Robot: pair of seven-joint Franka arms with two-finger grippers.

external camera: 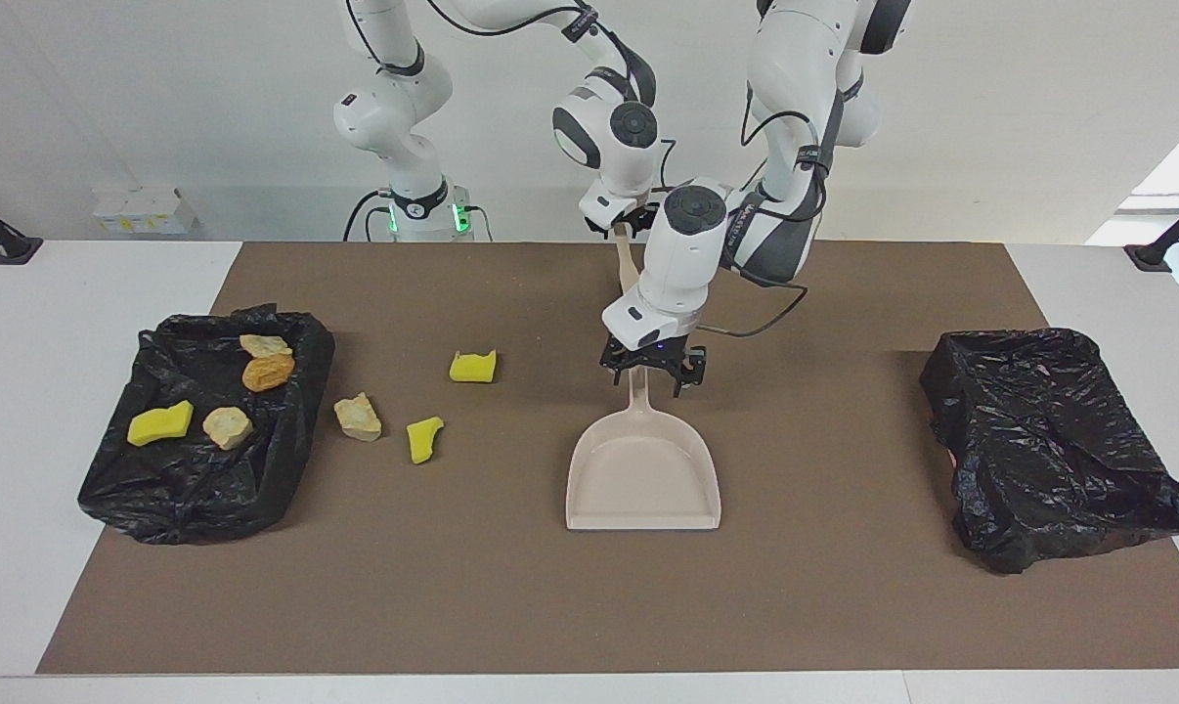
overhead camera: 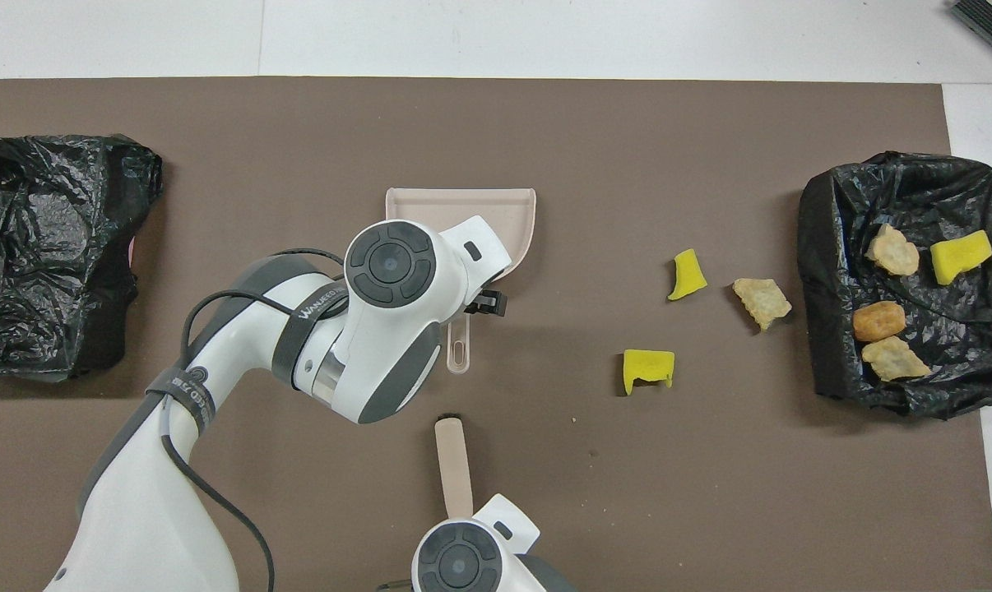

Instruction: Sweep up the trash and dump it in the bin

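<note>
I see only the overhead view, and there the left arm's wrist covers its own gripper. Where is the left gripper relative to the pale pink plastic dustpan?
Observer: The left gripper is above the handle of the pale pink plastic dustpan.
Operator: Does anything lie in the part of the pan that the wrist hides from me?
Observer: No. In the facing view the whole pan is bare.
Operator: And the right gripper, at my bottom edge?
Observer: The right gripper is raised over the edge of the brown mat nearest the robots. It is shut on the upper end of a beige stick-shaped tool, which slants downward.
</note>
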